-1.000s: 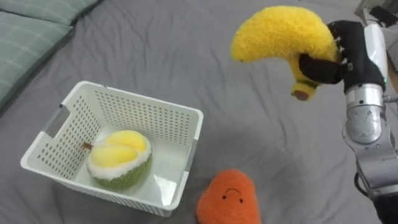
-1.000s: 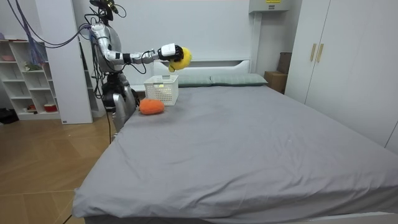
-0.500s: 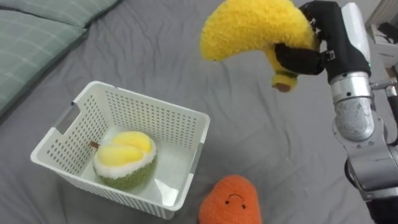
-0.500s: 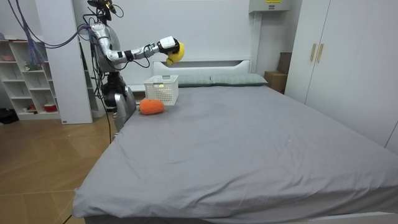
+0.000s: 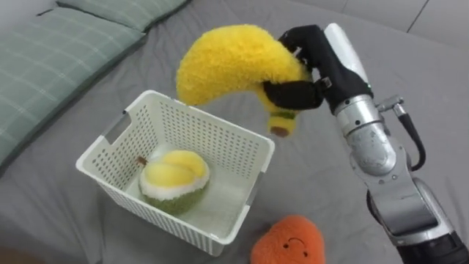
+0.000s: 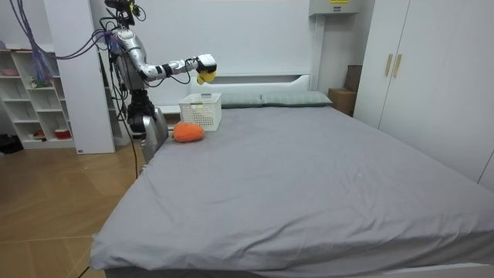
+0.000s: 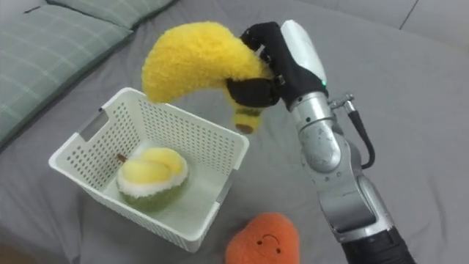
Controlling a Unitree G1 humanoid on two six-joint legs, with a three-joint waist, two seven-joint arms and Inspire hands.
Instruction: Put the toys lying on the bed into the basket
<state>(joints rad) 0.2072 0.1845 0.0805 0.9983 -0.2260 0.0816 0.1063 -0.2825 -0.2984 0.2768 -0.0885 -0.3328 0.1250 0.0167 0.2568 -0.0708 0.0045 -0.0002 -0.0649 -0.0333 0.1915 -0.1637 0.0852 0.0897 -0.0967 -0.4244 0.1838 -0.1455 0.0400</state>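
A striped pillow lies far left on the bed. Next to it is the white basket, with a durian toy on its floor. Above the basket's far right rim hangs the banana. Its long axis runs left to right, with the blunt end out over the basket and the stem tip pointing down. The right hand holds it, fingers clamped round the stem end. An orange toy lies just beside the basket's near right corner, and open sheet stretches away to the right.
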